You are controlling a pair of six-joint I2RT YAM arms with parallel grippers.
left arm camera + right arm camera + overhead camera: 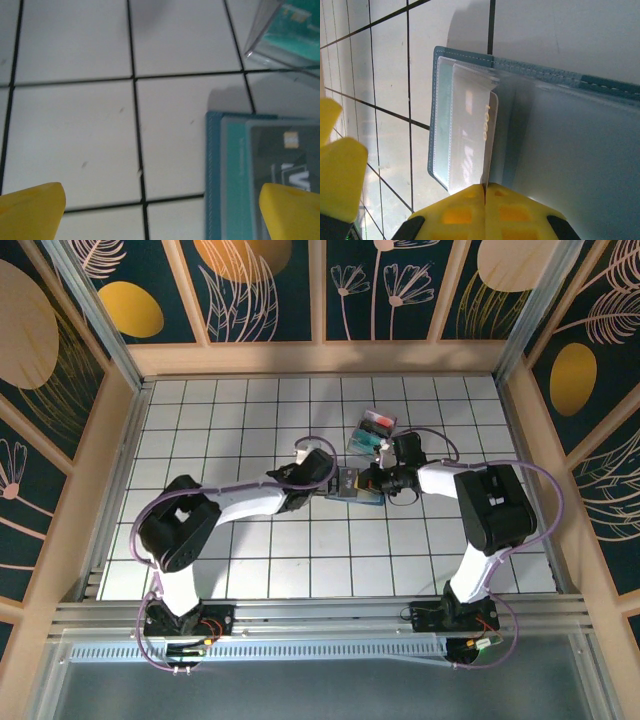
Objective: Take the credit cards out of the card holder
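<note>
White grid-lined table (pixel 230 430) enclosed by dark floral walls (pixel 265 290) with wooden trim (pixel 320 358).

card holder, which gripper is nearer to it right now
Right. The right gripper, jaws shut, meets the card holder at its edge. The left gripper hangs open beside it, one jaw over its edge, the other over the table.

Tiled table (pixel 250 560): card holder (pixel 355 486), clear tray (pixel 371 431)

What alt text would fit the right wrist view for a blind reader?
A shut yellow gripper meets the edge of a card in an open blue card holder on a white tiled table.
</note>
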